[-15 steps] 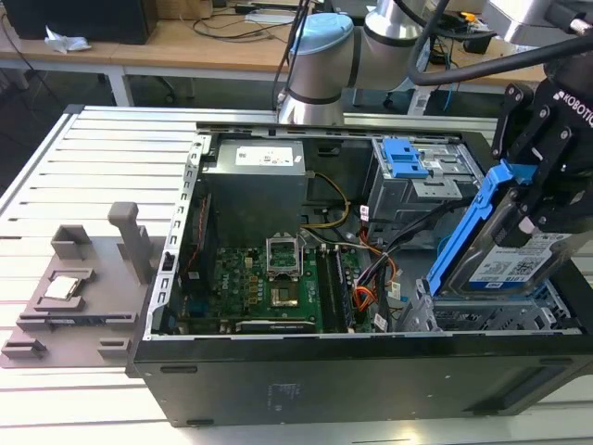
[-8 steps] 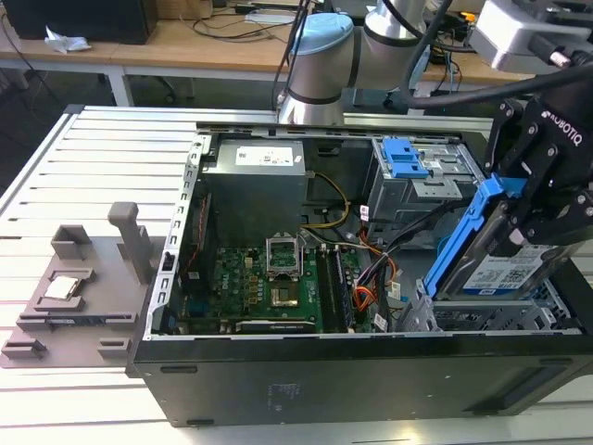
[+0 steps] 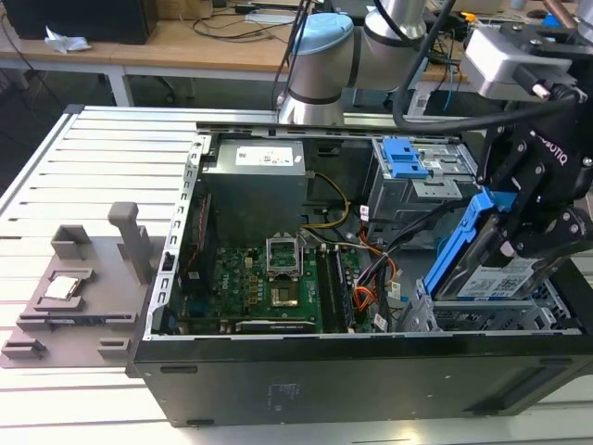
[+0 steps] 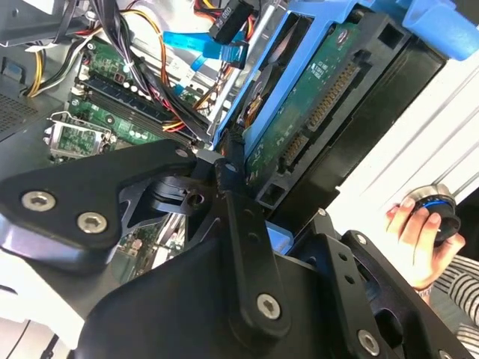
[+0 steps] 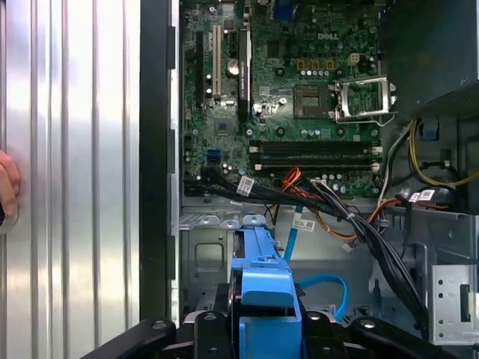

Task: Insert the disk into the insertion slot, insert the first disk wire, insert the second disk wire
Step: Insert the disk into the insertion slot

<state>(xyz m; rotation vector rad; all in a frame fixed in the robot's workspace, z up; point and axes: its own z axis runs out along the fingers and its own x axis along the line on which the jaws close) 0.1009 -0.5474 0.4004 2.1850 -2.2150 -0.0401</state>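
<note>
**Exterior view**
- Progress: the first step is in hand and none is finished, as I judge it.
- Disk position: the gripper carries the disk tilted over the slot. The low end is at the bay's mouth and the high end is well up. Whether it touches the bay cannot be told.
- Grip: closed on the disk's edges.
- Left to do: seat the disk flat, then fit both wires.
- Slot: thin silver sheet metal, perforated, with a wide rectangular bay.
- Disk: flat grey slab with a white label, framed by a bright blue plastic caddy.
- Surroundings: black case on a white ribbed table.

**Second wrist view**
- Fingers: matt black links with bright screw heads. One tip is pressed to the caddy's side.
- Disk underside: green circuit board with a row of contacts along a black connector block. Nothing is plugged in, so I take both wire steps as undone.
- Wire bundle: black, red, orange and yellow leads lie loose beside the motherboard. Which ones serve the disk cannot be told.
- Hand: a person's hand rests on a round blue-ringed knob, outside the case.

**First wrist view**
- Caddy: seen edge-on, glossy moulded blue, clamped between two black fingers.
- Beyond the caddy: dull stamped steel with cut-outs, and a flat blue cable hanging free.
- Motherboard: green, densely populated, with a square metal socket frame.
</note>
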